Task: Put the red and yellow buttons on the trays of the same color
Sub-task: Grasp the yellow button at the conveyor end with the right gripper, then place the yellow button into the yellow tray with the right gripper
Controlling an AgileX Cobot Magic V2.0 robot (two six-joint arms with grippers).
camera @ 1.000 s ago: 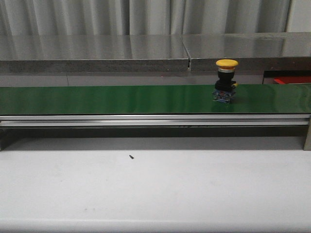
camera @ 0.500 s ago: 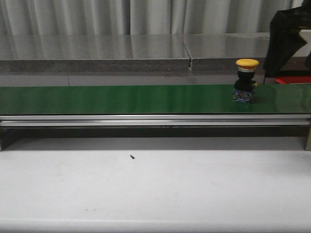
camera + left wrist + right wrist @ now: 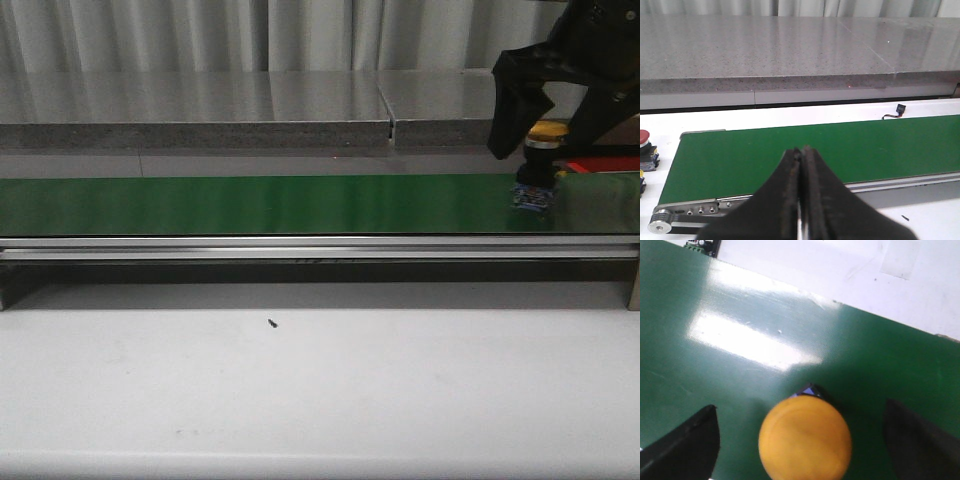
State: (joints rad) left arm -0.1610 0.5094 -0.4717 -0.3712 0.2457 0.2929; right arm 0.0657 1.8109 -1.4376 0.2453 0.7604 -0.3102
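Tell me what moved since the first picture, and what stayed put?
The yellow button rode the green belt toward the robot's right. The right gripper came down over it, fingers open on both sides, not yet gripping. The tiny black speck on the white table stayed where it was.

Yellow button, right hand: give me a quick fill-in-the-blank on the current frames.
1. The yellow button stands on the ____ conveyor belt.
2. The right hand is ____, one finger on either side of the button's cap.
3. The left hand is ____ and holds nothing.
4. In the left wrist view a ____ button sits beside the belt's end.

Missing words: green; open; shut; red
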